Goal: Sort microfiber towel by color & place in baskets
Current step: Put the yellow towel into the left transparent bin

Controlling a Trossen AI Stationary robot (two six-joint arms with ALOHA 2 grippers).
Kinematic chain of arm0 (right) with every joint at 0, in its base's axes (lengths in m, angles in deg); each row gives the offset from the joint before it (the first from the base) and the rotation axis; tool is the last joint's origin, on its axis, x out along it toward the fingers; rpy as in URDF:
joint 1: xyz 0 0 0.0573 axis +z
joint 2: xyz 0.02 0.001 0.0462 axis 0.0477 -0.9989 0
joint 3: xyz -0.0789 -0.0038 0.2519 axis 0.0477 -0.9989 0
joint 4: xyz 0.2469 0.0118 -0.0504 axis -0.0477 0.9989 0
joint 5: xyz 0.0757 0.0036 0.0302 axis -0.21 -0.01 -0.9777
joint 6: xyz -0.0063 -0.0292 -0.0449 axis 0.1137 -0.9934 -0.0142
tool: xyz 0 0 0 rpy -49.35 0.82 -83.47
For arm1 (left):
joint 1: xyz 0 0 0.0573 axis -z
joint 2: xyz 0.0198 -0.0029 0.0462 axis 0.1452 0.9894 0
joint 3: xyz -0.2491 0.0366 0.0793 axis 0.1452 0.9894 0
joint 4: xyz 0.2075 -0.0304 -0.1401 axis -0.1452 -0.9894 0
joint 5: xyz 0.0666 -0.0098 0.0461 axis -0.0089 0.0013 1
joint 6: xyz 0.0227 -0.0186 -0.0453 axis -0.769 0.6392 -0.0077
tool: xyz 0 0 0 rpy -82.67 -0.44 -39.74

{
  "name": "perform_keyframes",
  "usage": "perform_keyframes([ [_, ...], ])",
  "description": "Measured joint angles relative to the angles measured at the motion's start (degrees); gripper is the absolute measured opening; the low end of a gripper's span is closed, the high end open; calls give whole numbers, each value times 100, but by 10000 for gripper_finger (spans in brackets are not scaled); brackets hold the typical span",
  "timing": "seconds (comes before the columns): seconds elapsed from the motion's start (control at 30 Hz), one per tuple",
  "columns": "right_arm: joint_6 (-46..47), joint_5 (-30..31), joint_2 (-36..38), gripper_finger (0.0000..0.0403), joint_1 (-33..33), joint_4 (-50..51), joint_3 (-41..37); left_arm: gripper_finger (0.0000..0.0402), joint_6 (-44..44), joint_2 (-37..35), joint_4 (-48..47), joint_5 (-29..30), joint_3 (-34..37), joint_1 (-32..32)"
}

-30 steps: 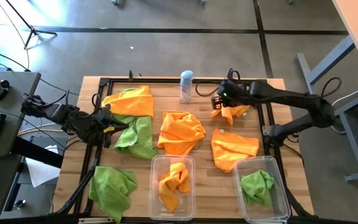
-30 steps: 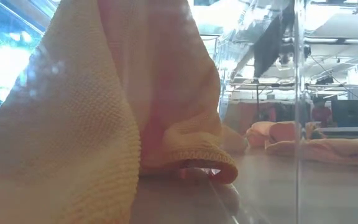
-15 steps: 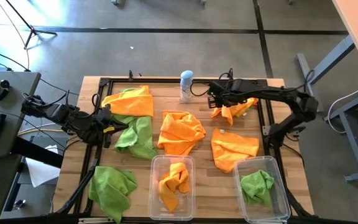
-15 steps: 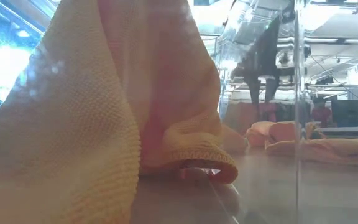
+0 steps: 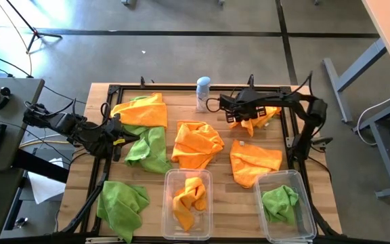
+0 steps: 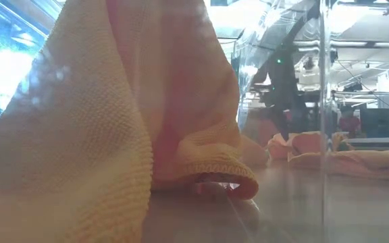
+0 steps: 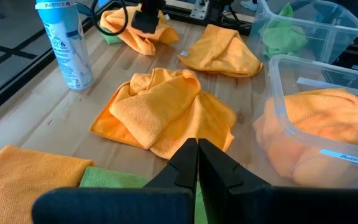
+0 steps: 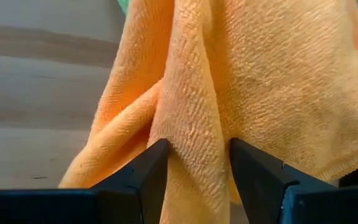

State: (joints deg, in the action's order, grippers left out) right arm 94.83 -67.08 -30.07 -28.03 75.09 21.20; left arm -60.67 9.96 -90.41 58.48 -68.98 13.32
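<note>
A fold of the orange towel (image 8: 253, 93) hangs between my right gripper (image 8: 199, 171) fingers, which are closing on it just beside the spray can (image 5: 202, 93). My left gripper (image 7: 197, 163) waits pinched together, empty, beyond the can, over a green towel (image 5: 149, 149).

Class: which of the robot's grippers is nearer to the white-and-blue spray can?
Right. The right gripper is just beside the spray can, over an orange towel; the left gripper is across the table.

Grey floor (image 5: 181, 17) surrounds the wooden table (image 5: 160, 139).
</note>
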Motion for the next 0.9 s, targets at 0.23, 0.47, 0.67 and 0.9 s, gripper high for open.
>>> perform_keyframes([
  [0.23,-215,11,280,17,149,58,0,0,10,2,5,36,0,0],
  [0.47,317,528,1344,11,513,374,-2,0,7,2,21,106,1,0],
  [0.67,867,1403,2802,6,1102,418,0,4,7,2,31,747,2,0],
  [0.9,798,2723,4126,2,1984,-197,0,28,5,2,47,1113,2,0],
])
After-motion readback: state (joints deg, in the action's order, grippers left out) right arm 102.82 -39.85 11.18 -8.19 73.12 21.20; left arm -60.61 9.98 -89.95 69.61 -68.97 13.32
